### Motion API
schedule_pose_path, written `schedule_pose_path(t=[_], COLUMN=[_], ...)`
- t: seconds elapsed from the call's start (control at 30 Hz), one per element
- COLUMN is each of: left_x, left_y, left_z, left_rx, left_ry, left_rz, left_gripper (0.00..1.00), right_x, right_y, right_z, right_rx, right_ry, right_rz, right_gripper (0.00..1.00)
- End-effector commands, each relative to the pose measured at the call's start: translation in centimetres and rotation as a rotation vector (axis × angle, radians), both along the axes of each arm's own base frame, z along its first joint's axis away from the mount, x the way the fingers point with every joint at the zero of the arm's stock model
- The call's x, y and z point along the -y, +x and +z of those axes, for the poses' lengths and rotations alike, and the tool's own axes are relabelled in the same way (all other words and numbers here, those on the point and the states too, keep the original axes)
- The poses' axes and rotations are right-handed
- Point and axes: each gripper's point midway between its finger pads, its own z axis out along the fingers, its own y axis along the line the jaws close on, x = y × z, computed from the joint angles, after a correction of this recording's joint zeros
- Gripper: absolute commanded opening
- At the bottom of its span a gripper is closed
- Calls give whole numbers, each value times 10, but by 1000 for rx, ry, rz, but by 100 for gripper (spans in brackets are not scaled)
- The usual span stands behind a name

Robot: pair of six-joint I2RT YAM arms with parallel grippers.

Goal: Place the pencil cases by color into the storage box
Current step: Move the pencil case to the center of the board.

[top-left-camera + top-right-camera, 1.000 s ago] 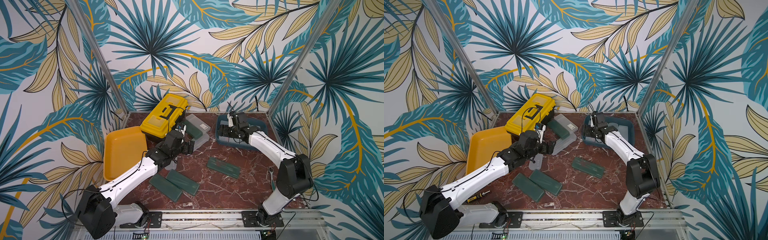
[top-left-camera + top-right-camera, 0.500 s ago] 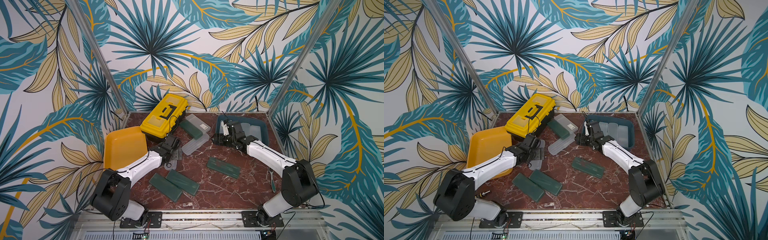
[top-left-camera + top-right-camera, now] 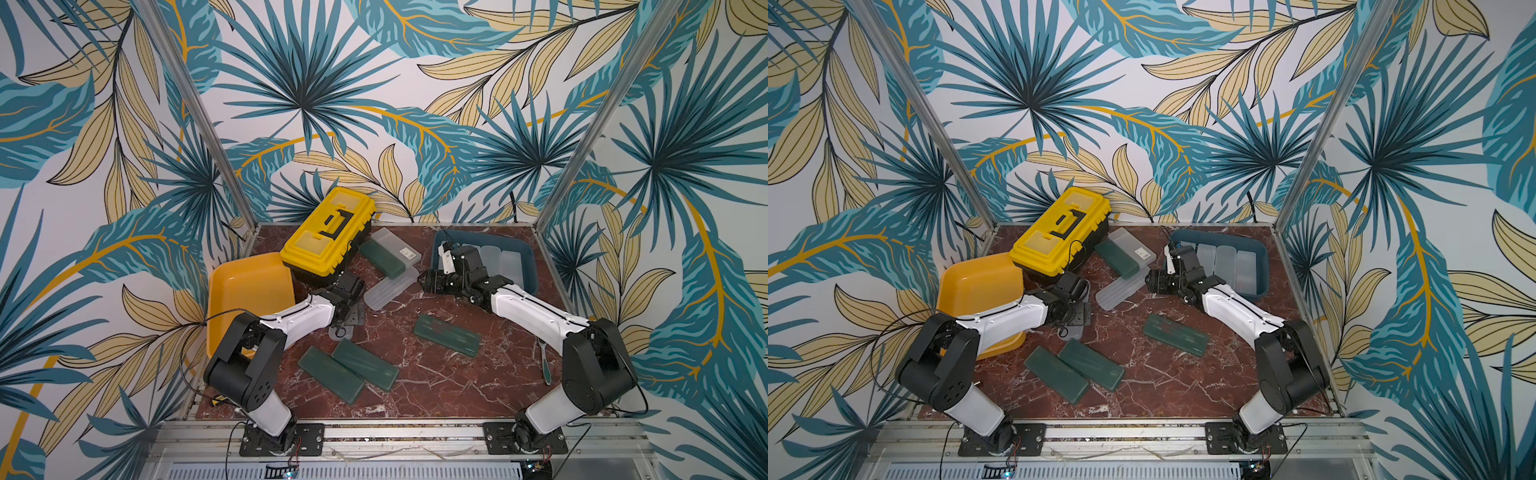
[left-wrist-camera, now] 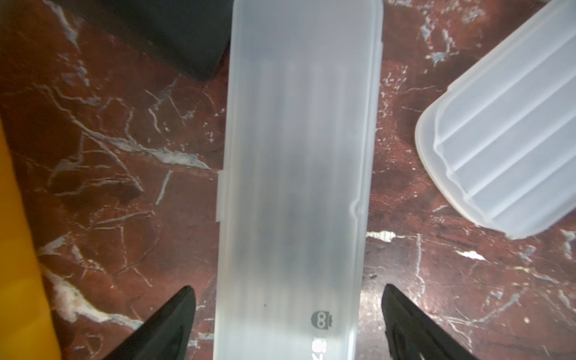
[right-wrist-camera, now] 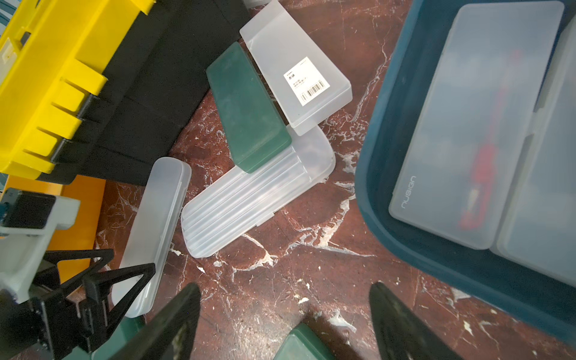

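My left gripper (image 3: 348,308) is open low over the table, its fingers on either side of a slim frosted white pencil case (image 4: 299,156) without touching it. My right gripper (image 3: 428,283) is open with nothing in it, just left of the blue storage box (image 3: 528,259), above bare marble and the corner of a green case (image 5: 299,343). Frosted cases (image 3: 498,262) lie side by side in the box. A green case (image 3: 382,259) rests on a ribbed frosted case (image 3: 390,286) beside a labelled frosted one (image 3: 395,245). Three green cases (image 3: 446,334) (image 3: 365,365) (image 3: 330,374) lie nearer the front.
A yellow-and-black toolbox (image 3: 328,230) stands at the back left, close to my left gripper. A yellow tray (image 3: 249,291) lies against the left wall. A teal-handled tool (image 3: 544,361) lies by the right arm's base.
My right gripper has come out of the storage box, leftward and down toward the table. My left arm has drawn back and lowered over the slim frosted case.
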Motion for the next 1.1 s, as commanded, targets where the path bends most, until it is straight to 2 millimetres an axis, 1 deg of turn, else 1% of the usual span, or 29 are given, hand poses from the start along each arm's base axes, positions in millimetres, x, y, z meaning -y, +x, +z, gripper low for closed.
schedule_pose_path(t=[0.0,0.2,0.23,0.33,0.47,0.6,0.7,0.8,0.87,1.0,1.07], left_x=[10,34,41,53,78,109,123,119,106,72,50], left_y=[7,9,7,5,5,3,-1,-5,-13,-31,-39], left_z=[1,-1,0,3,16,30,42,63,74,89,97], left_rx=[0,-1,-10,-3,32,61,73,126,152,180,201], left_ry=[-58,-202,-244,-312,-385,-444,-471,-487,-461,-367,-327], left_rz=[5,5,-4,-4,-37,-98,-136,-151,-147,-104,-54], left_gripper=[93,93,93,92,92,92,92,92,92,92,92], right_x=[0,2,2,5,7,9,11,10,9,-6,-16], right_y=[-6,-10,-11,-14,-18,-22,-26,-28,-28,-32,-32], right_z=[1,8,9,12,10,8,8,7,6,4,1], right_rx=[6,13,15,18,9,0,-4,-4,1,14,27], right_ry=[10,18,19,16,11,5,-5,-18,-28,-52,-85], right_rz=[2,-2,-1,-7,-9,-9,-3,14,27,86,108], right_gripper=[85,85,85,85,85,85,85,85,86,86,86])
